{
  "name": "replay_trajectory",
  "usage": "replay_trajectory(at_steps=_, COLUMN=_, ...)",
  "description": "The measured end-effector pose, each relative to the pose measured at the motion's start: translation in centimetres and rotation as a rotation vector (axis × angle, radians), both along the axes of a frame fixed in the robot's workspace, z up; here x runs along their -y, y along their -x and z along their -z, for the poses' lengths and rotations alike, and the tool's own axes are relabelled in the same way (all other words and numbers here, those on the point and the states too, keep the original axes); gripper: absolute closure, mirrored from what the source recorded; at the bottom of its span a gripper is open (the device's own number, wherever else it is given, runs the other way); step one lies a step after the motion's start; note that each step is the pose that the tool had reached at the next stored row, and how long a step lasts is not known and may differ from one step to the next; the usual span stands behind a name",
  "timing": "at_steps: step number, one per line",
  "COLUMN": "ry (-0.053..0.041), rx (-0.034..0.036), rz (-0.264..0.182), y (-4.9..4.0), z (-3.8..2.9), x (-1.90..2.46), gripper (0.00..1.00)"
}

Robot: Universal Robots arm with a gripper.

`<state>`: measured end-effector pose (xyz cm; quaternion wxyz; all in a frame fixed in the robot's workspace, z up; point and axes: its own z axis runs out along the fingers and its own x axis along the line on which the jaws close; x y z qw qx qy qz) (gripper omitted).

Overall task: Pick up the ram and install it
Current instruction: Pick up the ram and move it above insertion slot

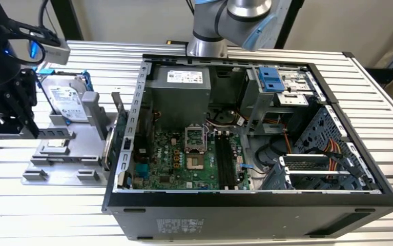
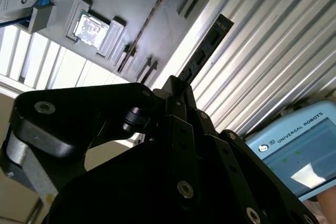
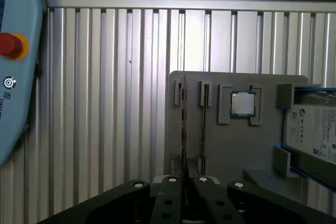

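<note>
**Ram in the pincer**

Pincer (image 2: 177, 83) is pinching the ram (image 2: 207, 45) by one end, holding it above the tabletop (image 3: 105, 103) at the grey holder's (image 3: 226, 145) edge. CPU (image 3: 243, 103) and hard drive (image 3: 315, 129) are sitting there. Farther off, toward the exterior view's right, the computer case (image 1: 251, 205) is lying open.

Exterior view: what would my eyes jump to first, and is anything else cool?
The big open computer case in the middle grabs the eye, its green board and wires laid bare. At the exterior view's left a hard drive stands on a gray tray. In the second wrist view the black gripper has its jaws shut on a thin dark memory stick.
</note>
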<state>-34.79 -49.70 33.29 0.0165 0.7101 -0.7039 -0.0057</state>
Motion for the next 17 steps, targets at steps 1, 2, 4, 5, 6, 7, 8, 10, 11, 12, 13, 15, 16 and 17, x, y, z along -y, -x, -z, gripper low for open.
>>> replay_trajectory(at_steps=1, ry=0.0001, rx=-0.0001, rz=0.000, y=0.00, z=-0.12, x=0.00, gripper=1.00)
replay_trajectory(at_steps=2, ry=0.0001, rx=-0.0001, rz=0.000, y=0.00, z=-0.22, x=0.00, gripper=1.00)
replay_trajectory(at_steps=4, ry=0.0000, rx=0.0000, rz=0.000, y=0.00, z=-0.40, x=0.00, gripper=1.00)
replay_trajectory(at_steps=5, ry=0.0000, rx=0.0000, rz=0.000, y=0.00, z=-0.49, x=0.00, gripper=1.00)
replay_trajectory(at_steps=6, ry=0.0000, rx=0.0000, rz=0.000, y=0.00, z=-0.56, x=0.00, gripper=1.00)
replay_trajectory(at_steps=7, ry=-0.0001, rx=0.0001, rz=0.000, y=0.00, z=-0.63, x=0.00, gripper=1.00)
replay_trajectory(at_steps=8, ry=0.0000, rx=0.0000, rz=0.000, y=0.00, z=-0.72, x=0.00, gripper=1.00)
replay_trajectory(at_steps=10, ry=0.0000, rx=0.0000, rz=0.000, y=0.00, z=-0.89, x=0.00, gripper=1.00)
replay_trajectory(at_steps=11, ry=0.0000, rx=0.0000, rz=0.000, y=0.00, z=-0.98, x=0.00, gripper=1.00)
replay_trajectory(at_steps=12, ry=-0.0001, rx=0.0001, rz=0.000, y=0.00, z=-1.05, x=0.00, gripper=1.00)
replay_trajectory(at_steps=13, ry=0.0000, rx=0.0000, rz=0.000, y=0.00, z=-1.12, x=0.00, gripper=1.00)
replay_trajectory(at_steps=15, ry=0.0000, rx=0.0000, rz=0.000, y=0.00, z=-1.24, x=0.00, gripper=1.00)
replay_trajectory(at_steps=16, ry=0.0000, rx=0.0000, rz=0.000, y=0.00, z=-1.30, x=0.00, gripper=1.00)
replay_trajectory(at_steps=17, ry=0.0000, rx=0.0000, rz=0.000, y=0.00, z=-1.36, x=0.00, gripper=1.00)
